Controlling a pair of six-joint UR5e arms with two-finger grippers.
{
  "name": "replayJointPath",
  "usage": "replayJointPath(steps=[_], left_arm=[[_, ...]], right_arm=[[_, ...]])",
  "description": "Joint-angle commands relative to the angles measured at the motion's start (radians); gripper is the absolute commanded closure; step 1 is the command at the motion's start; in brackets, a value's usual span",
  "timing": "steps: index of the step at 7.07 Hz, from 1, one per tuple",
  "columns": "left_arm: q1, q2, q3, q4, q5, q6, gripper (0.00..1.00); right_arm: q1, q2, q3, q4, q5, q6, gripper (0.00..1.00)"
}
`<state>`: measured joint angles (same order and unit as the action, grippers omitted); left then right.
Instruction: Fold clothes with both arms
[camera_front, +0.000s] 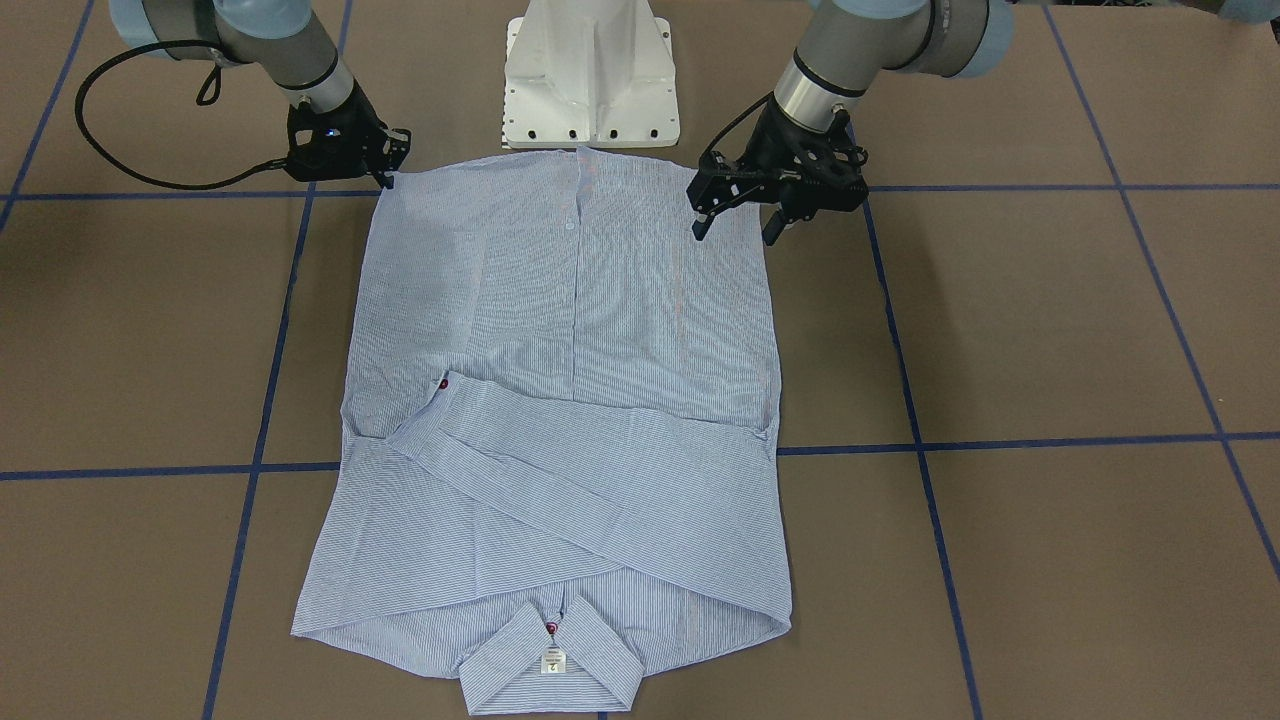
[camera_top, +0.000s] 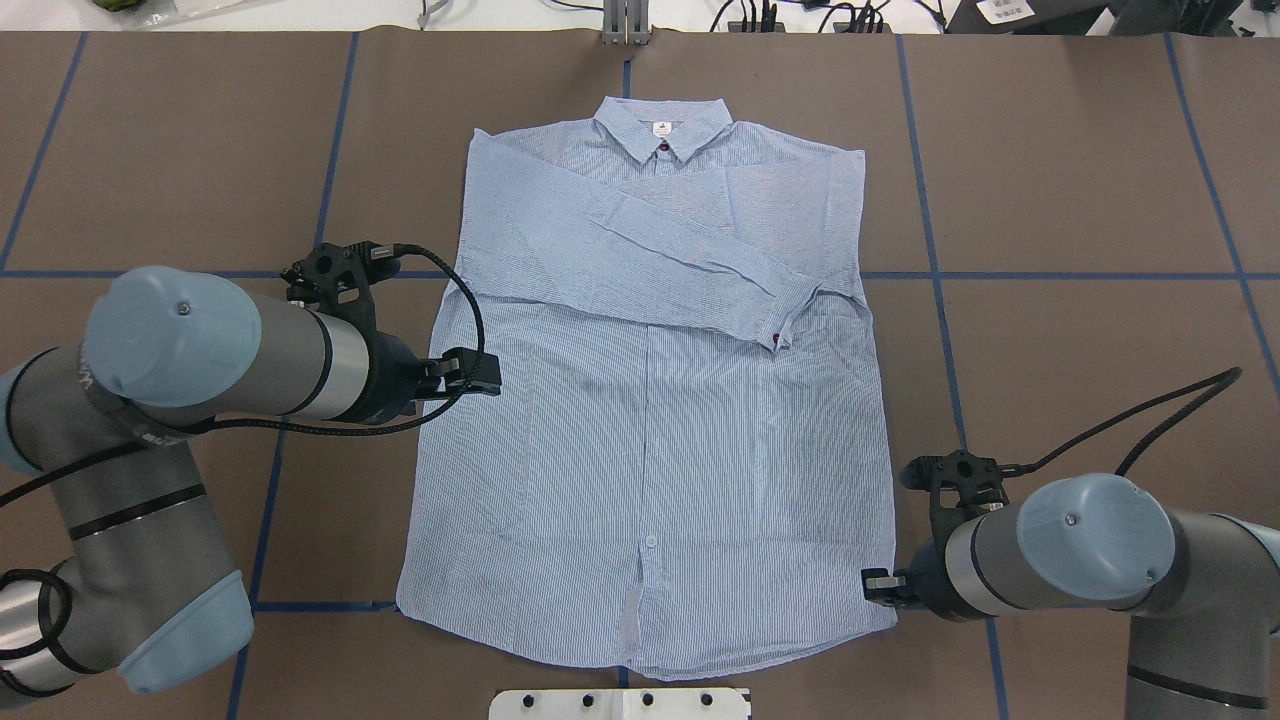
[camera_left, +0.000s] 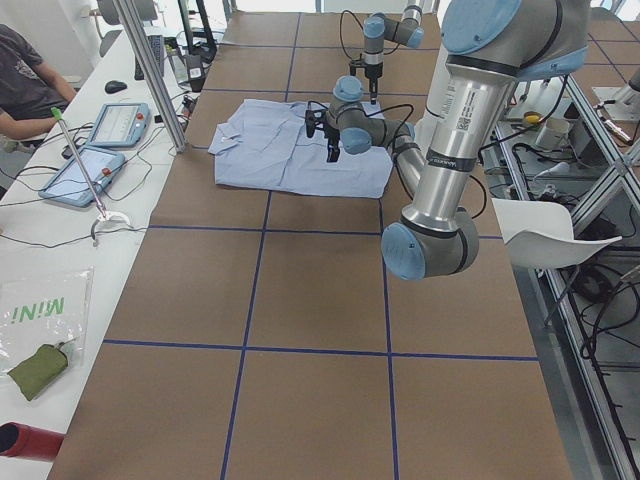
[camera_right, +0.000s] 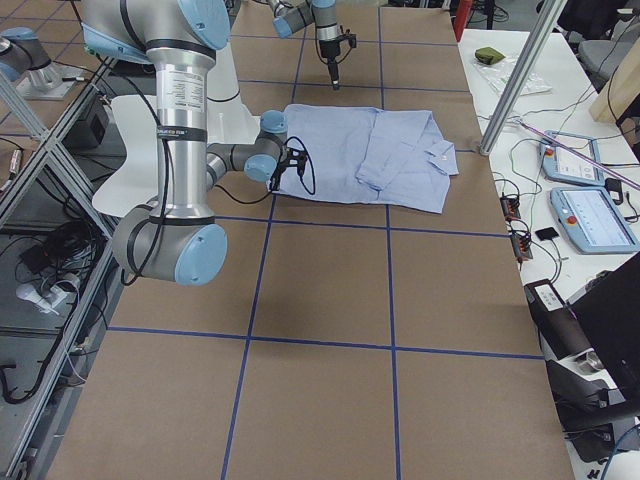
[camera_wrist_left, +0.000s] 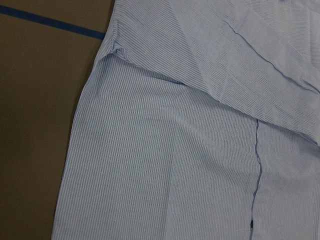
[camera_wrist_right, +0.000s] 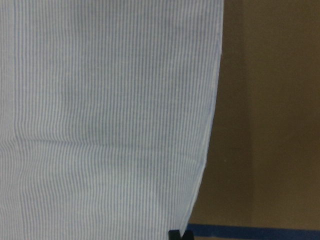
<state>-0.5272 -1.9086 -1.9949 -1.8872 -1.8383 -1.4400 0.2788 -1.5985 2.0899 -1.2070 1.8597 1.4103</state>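
Observation:
The light blue striped shirt (camera_front: 570, 330) (camera_top: 650, 420) lies flat, front up, with its collar (camera_top: 660, 125) away from the robot. Both sleeves are folded across the chest, and a cuff with a red button (camera_top: 780, 340) rests near its right side. My left gripper (camera_front: 735, 230) (camera_top: 478, 372) hangs open above the shirt's left side edge, holding nothing. My right gripper (camera_front: 386, 178) (camera_top: 876, 583) is low at the hem's right corner. It shows a single closed tip (camera_wrist_right: 174, 234) at the cloth edge, which lies flat on the table.
The white pedestal base (camera_front: 590, 80) stands just behind the hem. Blue tape lines cross the brown table (camera_top: 1080, 180). In the left side view a person (camera_left: 25, 85) sits beside tablets (camera_left: 85, 175) at a bench.

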Motion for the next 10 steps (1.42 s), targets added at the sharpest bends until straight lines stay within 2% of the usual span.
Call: replayJointPath(steps=[1,4,10], left_arm=[[0.063,0.057,-0.005,0.013,0.017,-0.005,0.00],[0.222,0.131,-0.002,0.017,0.122,-0.072,0.02],[0.271,0.129,0.004,0.100,0.128,-0.125,0.25]], right_arm=[[0.000,0.011,0.019,0.003,-0.004,0.069,1.00],[0.010,0.017,0.050,0.003,0.004,0.070,1.00],[0.025,0.025,0.050,0.003,0.009,0.068,1.00]])
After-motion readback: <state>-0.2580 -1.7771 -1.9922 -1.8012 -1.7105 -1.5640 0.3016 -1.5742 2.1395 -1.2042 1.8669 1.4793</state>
